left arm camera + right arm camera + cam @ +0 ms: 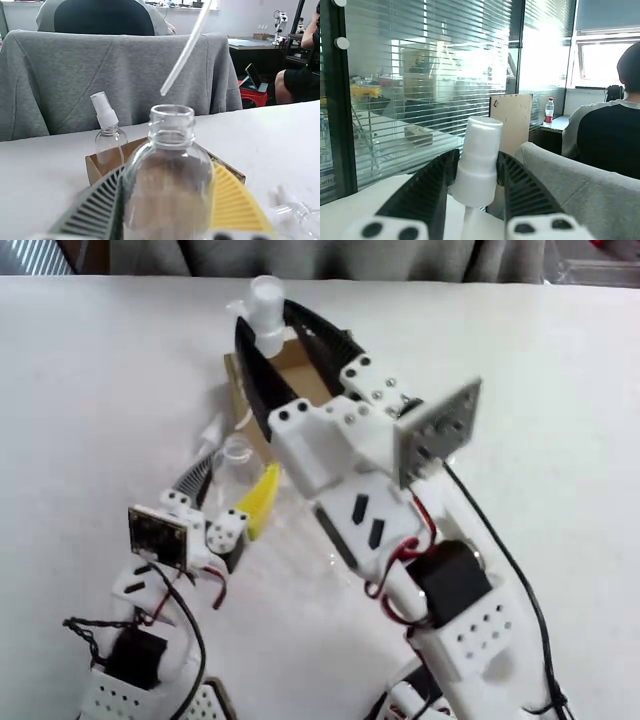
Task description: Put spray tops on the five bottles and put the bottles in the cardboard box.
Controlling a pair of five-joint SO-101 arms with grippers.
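Over the table (80, 370), left gripper (230, 475) clamps a bottle (167, 190) upright so right gripper (268, 325), pinching a top (477, 160), can seat it.

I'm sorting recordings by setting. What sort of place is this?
Probably an office or lab workroom: slatted blinds over glass partitions, a desk in the room behind, and a grey-draped chair at the white table.

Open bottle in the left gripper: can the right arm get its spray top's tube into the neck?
Probably yes: the spray top has its tube hanging tilted just above the open neck of the bottle, nothing between them.
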